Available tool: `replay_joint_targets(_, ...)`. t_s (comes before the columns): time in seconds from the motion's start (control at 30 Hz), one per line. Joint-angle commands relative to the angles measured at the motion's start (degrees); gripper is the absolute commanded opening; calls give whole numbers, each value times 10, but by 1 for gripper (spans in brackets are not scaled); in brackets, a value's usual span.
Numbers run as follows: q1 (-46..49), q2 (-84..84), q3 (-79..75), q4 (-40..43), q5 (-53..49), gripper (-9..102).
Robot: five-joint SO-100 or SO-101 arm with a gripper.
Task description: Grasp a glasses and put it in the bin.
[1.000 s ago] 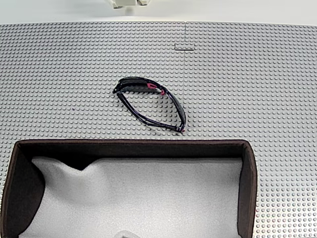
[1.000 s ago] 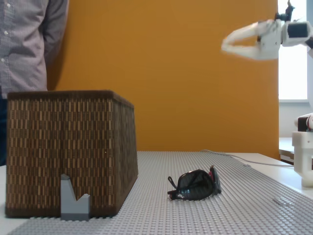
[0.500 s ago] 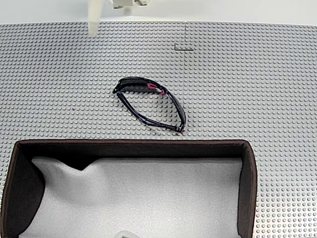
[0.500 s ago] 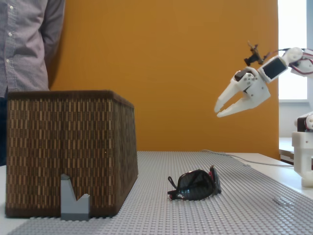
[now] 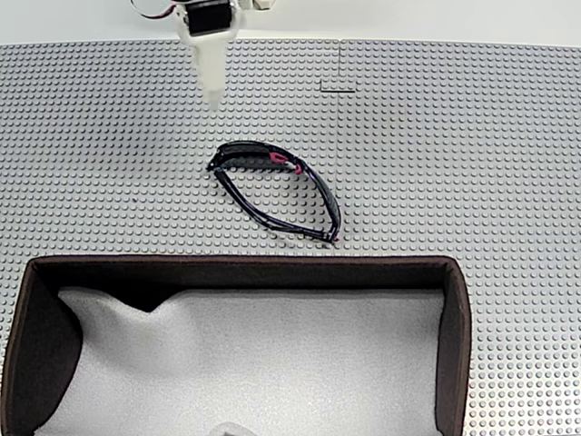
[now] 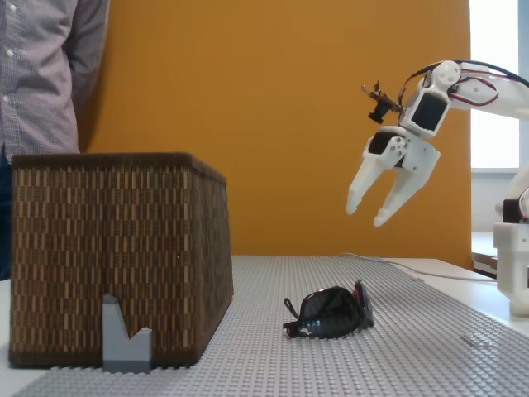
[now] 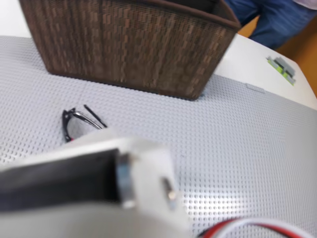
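Dark folded glasses with a pink mark on the frame lie on the grey studded baseplate, just beyond the bin's far wall. The bin has dark brown walls and a white lumpy lining. In a fixed view from the side, the white gripper hangs open, fingers pointing down, above and slightly right of the glasses, well clear of them. From above, the gripper sits beyond the glasses' left end. The wrist view shows the glasses before the woven bin.
A person in a checked shirt stands behind the bin. A small grey brick piece leans on the bin's front. The arm's white base stands at the right. A thin cable runs along the plate.
The open gripper has swung down and tilted its fingers toward the plate, coming closer to the glasses. In the view from above it has come in from the top edge. The glasses have not moved.
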Motion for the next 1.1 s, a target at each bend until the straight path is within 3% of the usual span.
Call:
replay_joint_targets(0.0,-21,-2,-14,7,-4,26)
replay_joint_targets(0.43,-48,-74,89,-87,33,26)
replay_joint_targets(1.07,-64,-173,92,-166,50,26)
